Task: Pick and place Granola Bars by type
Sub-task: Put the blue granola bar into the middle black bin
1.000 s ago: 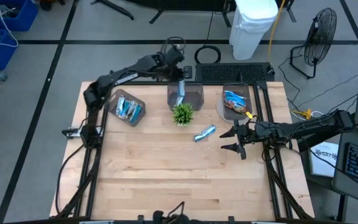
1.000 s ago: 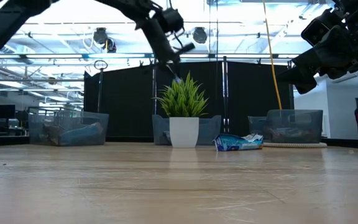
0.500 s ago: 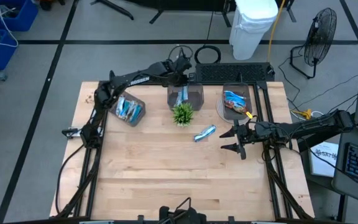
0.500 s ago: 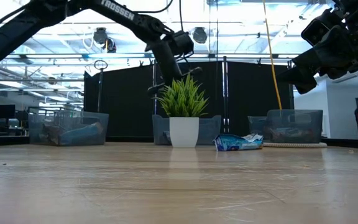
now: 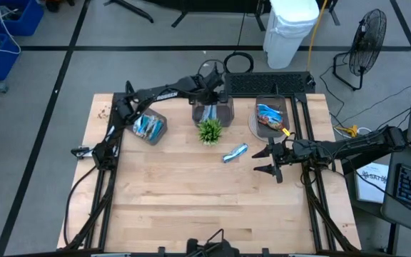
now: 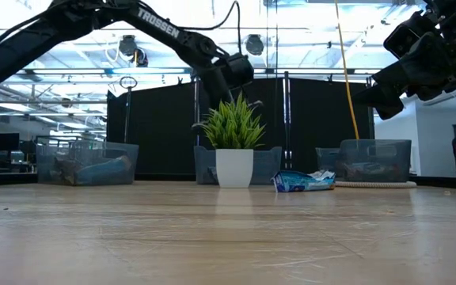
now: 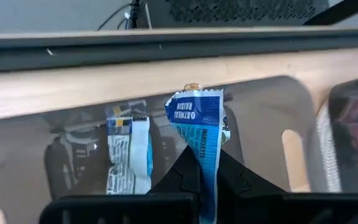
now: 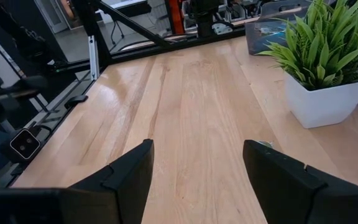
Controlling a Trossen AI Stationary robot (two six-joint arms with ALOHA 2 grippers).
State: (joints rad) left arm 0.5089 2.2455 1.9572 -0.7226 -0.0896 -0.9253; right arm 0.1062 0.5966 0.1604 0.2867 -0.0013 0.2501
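Three clear bins sit along the far edge of the table, and we log their contents as seen from the high view. The left bin holds several blue-and-white Granola Bars. The middle bin has the left gripper reaching down into it. The right bin holds a blue bar and other wrappers we cannot sort by type.

In the left wrist view the left gripper has its fingers pinched on a blue oatmeal raisin bar, held on end inside the middle bin. We note a second bar, blue, white and yellow, lying in that bin just beside the held one.

One loose blue-and-white bar lies on the bare table between the small potted plant and the right gripper. In the low view this loose bar sits just to the side of the plant.

The right gripper hovers above the table near the right edge, fingers spread wide apart; the right wrist view shows the fingers with bare wood between them and the plant off to one side.
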